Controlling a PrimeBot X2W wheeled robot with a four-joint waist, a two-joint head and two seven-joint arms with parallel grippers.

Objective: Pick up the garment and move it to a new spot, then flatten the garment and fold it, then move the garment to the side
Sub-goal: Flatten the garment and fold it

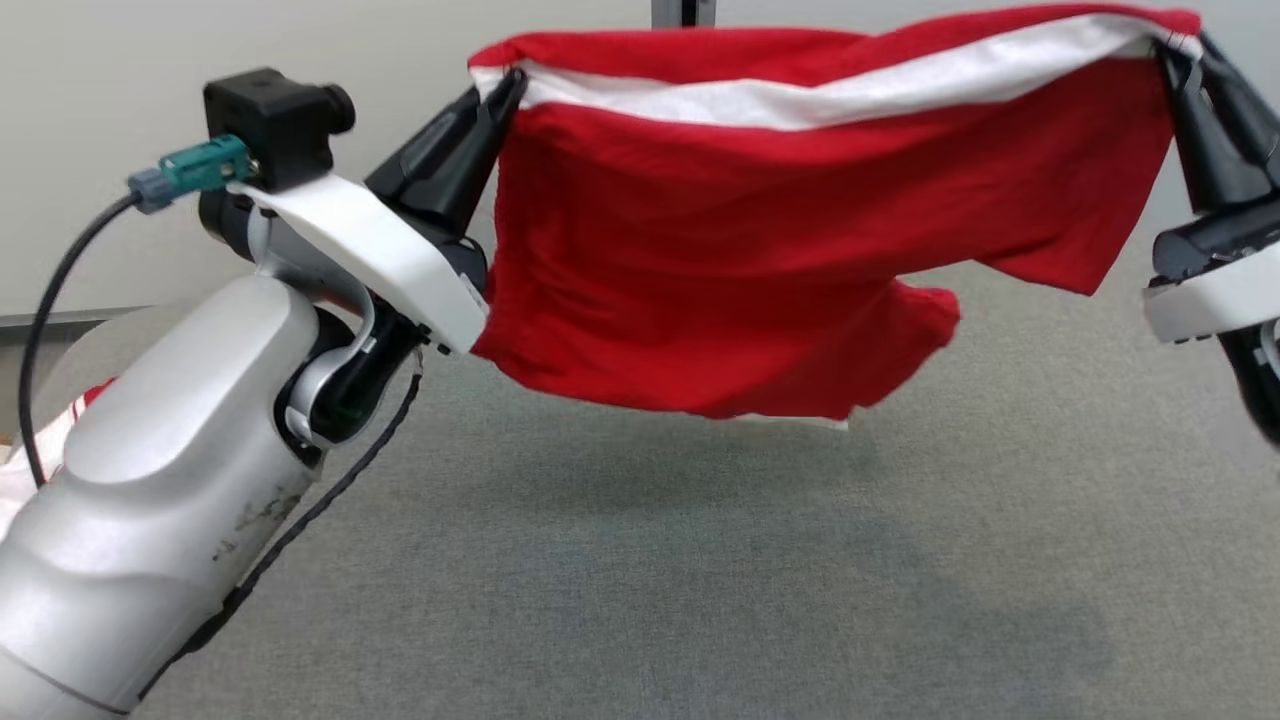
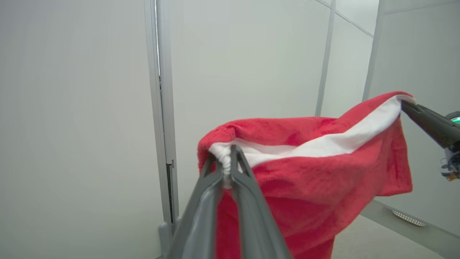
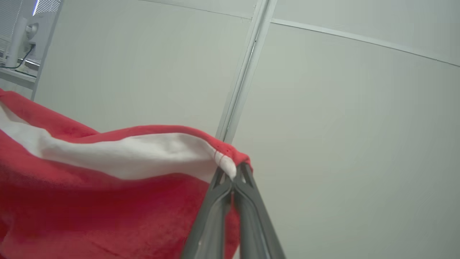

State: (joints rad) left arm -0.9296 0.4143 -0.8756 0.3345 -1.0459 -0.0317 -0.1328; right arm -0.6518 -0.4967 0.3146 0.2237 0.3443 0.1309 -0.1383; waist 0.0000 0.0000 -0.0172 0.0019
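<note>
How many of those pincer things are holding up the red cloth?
2. The left jaws are shut on an upper corner of the red garment, at the head view's left; the right jaws are shut on the opposite upper corner, at its right.

Your left gripper [image 1: 512, 82] is up, fingers pinched tight on a corner of the garment [image 1: 760, 270], its forearm [image 1: 170, 480] slanting up from lower left. Your right gripper [image 1: 1172, 52] is up too, well apart, clamped on the other corner.
</note>
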